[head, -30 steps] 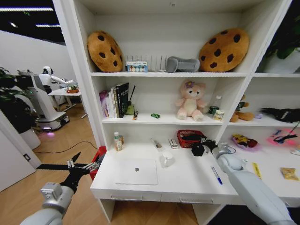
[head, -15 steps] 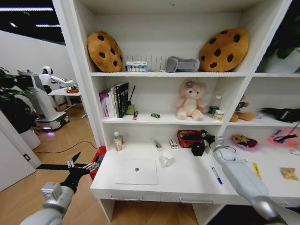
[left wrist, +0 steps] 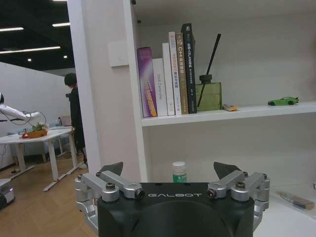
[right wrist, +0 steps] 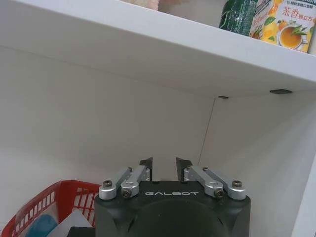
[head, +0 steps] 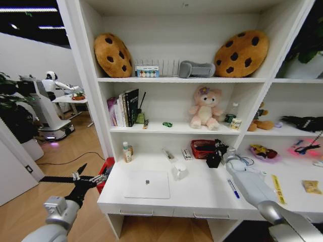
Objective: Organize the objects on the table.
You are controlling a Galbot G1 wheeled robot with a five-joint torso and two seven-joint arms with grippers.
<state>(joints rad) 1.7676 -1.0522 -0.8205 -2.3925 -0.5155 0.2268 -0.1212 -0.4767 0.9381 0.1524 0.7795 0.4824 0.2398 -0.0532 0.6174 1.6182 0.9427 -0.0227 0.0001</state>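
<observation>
Head view: near left, the left claw (head: 92, 180) hangs wide open and empty beside the bench (head: 202, 194) with its shut laptop (head: 147, 184), while the right claw (head: 218, 146), fingers nearly closed on nothing, reaches far toward the red basket (head: 203, 148).

From here the right gripper (head: 218, 149) blocks part of the red basket (head: 202, 148), and what sits in that basket is too jumbled to name. The arm also covers some of the table (head: 202, 194) behind it. The book spines (left wrist: 170, 74) can't be read. The pen (left wrist: 296, 201) lies wholly inside the frame.
</observation>
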